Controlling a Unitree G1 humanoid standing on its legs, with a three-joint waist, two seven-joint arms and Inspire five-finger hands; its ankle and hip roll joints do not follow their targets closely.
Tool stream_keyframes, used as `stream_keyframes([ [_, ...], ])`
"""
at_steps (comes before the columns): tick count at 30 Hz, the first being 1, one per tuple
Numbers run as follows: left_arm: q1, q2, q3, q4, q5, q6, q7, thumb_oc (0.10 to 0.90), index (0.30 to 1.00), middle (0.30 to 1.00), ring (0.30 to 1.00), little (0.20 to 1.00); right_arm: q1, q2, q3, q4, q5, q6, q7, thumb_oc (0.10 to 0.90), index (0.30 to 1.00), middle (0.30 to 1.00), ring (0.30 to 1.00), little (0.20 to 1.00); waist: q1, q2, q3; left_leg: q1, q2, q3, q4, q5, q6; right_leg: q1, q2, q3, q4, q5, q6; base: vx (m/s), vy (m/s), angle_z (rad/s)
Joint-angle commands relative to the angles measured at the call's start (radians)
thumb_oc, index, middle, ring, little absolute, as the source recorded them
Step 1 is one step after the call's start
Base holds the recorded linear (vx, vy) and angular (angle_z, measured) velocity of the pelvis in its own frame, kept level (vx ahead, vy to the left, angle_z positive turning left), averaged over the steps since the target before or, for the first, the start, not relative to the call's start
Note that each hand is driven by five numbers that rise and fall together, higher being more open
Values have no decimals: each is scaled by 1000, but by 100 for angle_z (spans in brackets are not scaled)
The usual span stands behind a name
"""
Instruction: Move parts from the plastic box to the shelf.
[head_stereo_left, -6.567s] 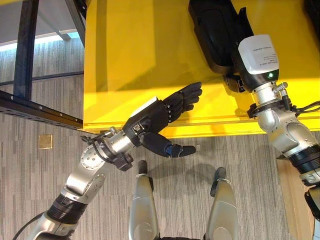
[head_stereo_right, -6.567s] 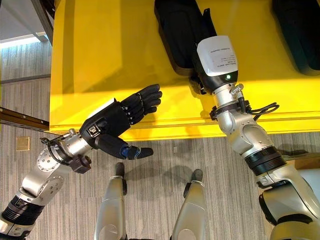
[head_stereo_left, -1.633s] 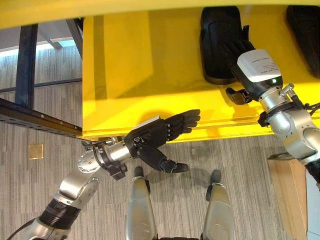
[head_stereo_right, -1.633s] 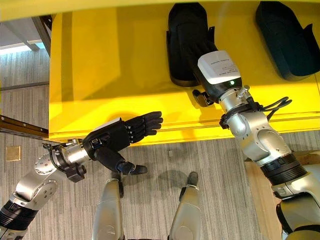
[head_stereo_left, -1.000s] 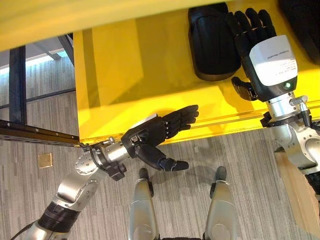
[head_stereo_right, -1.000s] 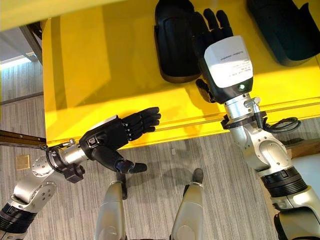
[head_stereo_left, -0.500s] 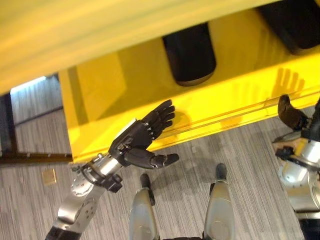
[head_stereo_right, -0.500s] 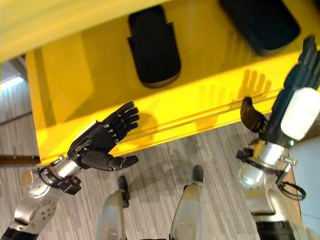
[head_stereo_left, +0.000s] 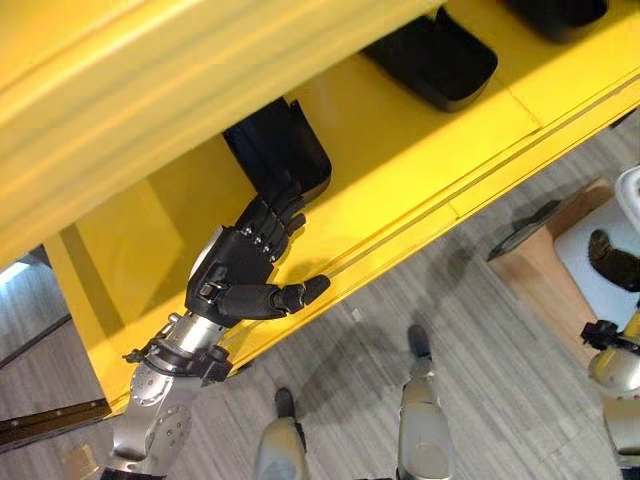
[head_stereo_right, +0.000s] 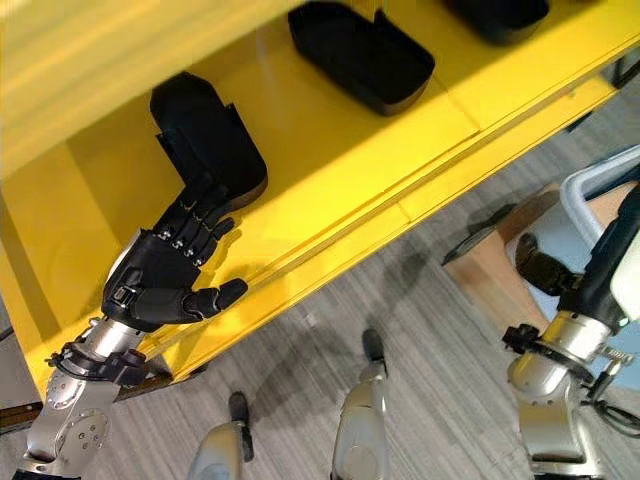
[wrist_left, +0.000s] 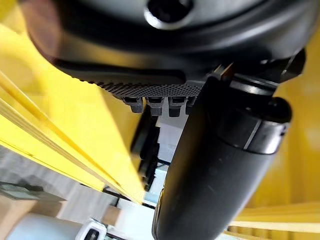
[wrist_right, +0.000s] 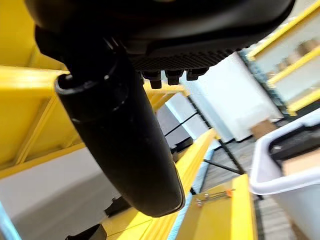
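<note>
Three black parts lie on the yellow shelf (head_stereo_right: 330, 200): one part (head_stereo_right: 205, 135) just past the fingertips of the left robot hand (head_stereo_right: 165, 270), two more parts (head_stereo_right: 360, 55) farther off toward the right. The left robot hand is released, fingers straight over the shelf, thumb out, holding nothing. The right robot hand (head_stereo_right: 625, 250) hangs by the white plastic box (head_stereo_right: 590, 195), off the shelf edge; I cannot tell how its fingers stand.

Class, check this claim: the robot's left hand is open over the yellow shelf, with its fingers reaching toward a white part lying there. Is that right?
Not quite: the part is black, not white. The right eye view shows the left hand open over the yellow shelf, its fingers reaching toward a black part lying there. The rest of the claim stands.
</note>
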Motion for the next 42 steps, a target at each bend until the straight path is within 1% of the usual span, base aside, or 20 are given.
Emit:
stream_keyframes([
  [1,78,-17,49,-125,66,-65,48,900,1000,1000,1000,1000,-70,-53,-8,-14,-12,-81,50,900,1000,1000,1000,1000,6,12,-100,37,-53,84,-154,58,110,118,-24,-222,-76,-50,80,-39,-147,-208],
  [3,80,-10,44,-124,74,-60,51,900,1000,1000,1000,1000,-31,-45,-6,-22,7,-91,46,900,1000,1000,1000,1000,-7,11,-107,31,-36,76,-146,65,114,100,-20,-170,4,-77,65,19,-205,-155],
  [4,82,-7,58,-147,53,-34,61,900,1000,1000,1000,1000,14,-50,-31,-69,39,-95,55,900,1000,1000,1000,1000,-11,15,-127,18,-25,79,-147,74,119,138,-6,-162,36,-150,64,130,-370,-39],
  [6,81,2,80,-130,34,-35,35,900,1000,1000,1000,1000,14,-41,-31,-68,46,-95,47,900,1000,1000,1000,1000,9,-4,-139,7,-25,70,-111,55,102,165,-18,-197,-34,-121,64,134,-409,-12],
  [8,88,5,78,-113,18,-62,18,900,1000,1000,1000,1000,-36,-24,-4,-37,10,-98,37,900,1000,1000,1000,1000,13,2,-133,30,8,71,-117,66,87,177,-2,-217,-31,-139,64,71,-278,-15],
  [10,94,1,75,-120,16,-59,-6,900,1000,1000,1000,1000,-38,-23,0,-37,43,-86,38,900,1000,1000,1000,1000,16,3,-138,48,29,80,-144,90,74,194,7,-239,-26,-158,59,33,-184,2],
  [12,114,-9,64,-144,5,-52,-46,900,1000,1000,1000,1000,-22,-28,-11,-39,49,-92,15,900,1000,1000,1000,1000,12,15,-145,65,57,93,-175,129,55,209,10,-261,-10,-183,54,64,-122,22],
  [16,126,-12,43,-154,12,-54,-90,900,1000,1000,1000,1000,5,-37,-18,-27,93,-17,40,900,1000,1000,1000,1000,-10,35,-157,95,74,104,-192,148,42,219,16,-274,26,-223,35,90,-66,14],
  [19,94,2,2,-156,15,-55,-110,900,1000,1000,1000,1000,-22,-39,13,3,125,-2,26,900,1000,1000,1000,1000,-24,47,-154,100,81,113,-191,145,40,207,14,-263,41,-226,39,16,-141,-5],
  [23,4,16,-65,-157,56,-59,-31,900,1000,1000,1000,1000,-153,-44,85,56,154,37,13,900,1000,1000,1000,1000,-33,66,-138,119,101,141,-195,145,36,168,17,-293,114,-255,33,-31,-184,-23],
  [25,-51,12,-90,-147,63,-53,16,900,1000,1000,1000,1000,-195,-36,110,81,146,25,15,900,1000,1000,1000,1000,-49,75,-135,122,119,143,-186,144,30,147,37,-270,164,-288,15,20,-255,-42],
  [27,-97,-6,-112,-124,48,-54,37,900,1000,1000,1000,1000,-193,-27,117,89,157,33,56,900,1000,1000,1000,1000,-72,84,-143,126,144,144,-161,144,26,141,62,-254,229,-341,-22,93,-303,-19],
  [29,-113,-20,-123,-114,28,-54,46,900,1000,1000,1000,1000,-183,-19,124,88,146,44,64,900,1000,1000,1000,1000,-84,87,-150,123,167,145,-137,176,17,141,80,-253,261,-368,-46,96,-308,-6],
  [30,-140,-44,-142,-97,5,-50,54,900,1000,1000,1000,1000,-183,-14,127,99,149,37,56,900,1000,1000,1000,1000,-97,91,-155,121,203,158,-121,241,4,139,96,-264,289,-391,-71,64,-303,-7],
  [33,-187,-94,-187,-58,-20,-38,64,900,1000,1000,1000,1000,-185,-1,134,105,171,56,29,900,1000,1000,1000,1000,-133,92,-164,132,277,238,-116,360,-27,139,109,-308,313,-410,-104,51,-263,19],
  [34,-196,-105,-195,-46,-31,-32,61,900,1000,1000,1000,1000,-181,1,132,105,182,59,34,900,1000,1000,1000,1000,-142,94,-167,144,284,250,-118,371,-41,150,108,-315,313,-425,-103,13,-170,46],
  [35,-203,-114,-199,-39,-30,-27,61,900,1000,1000,1000,1000,-179,2,131,104,180,61,35,900,1000,1000,1000,1000,-147,95,-165,140,285,268,-117,389,-37,149,111,-327,307,-412,-113,16,-113,64],
  [37,-214,-138,-218,-16,-12,-37,75,900,1000,1000,1000,1000,-181,1,139,104,172,69,51,900,1000,1000,1000,1000,-151,106,-163,128,226,244,-105,354,-20,158,117,-318,290,-411,-116,18,-92,51],
  [38,-209,-145,-222,-18,-5,-38,95,900,1000,1000,1000,1000,-190,-1,148,103,171,68,71,900,1000,1000,1000,1000,-141,118,-161,112,138,189,-112,291,9,159,130,-284,269,-400,-106,86,-79,24],
  [42,-188,-147,-185,-42,26,-11,145,900,1000,1000,1000,1000,-187,22,167,76,183,64,104,900,1000,1000,1000,1000,-108,118,-166,76,-39,85,-168,183,79,192,180,-223,181,-363,-92,124,-89,-40],
])
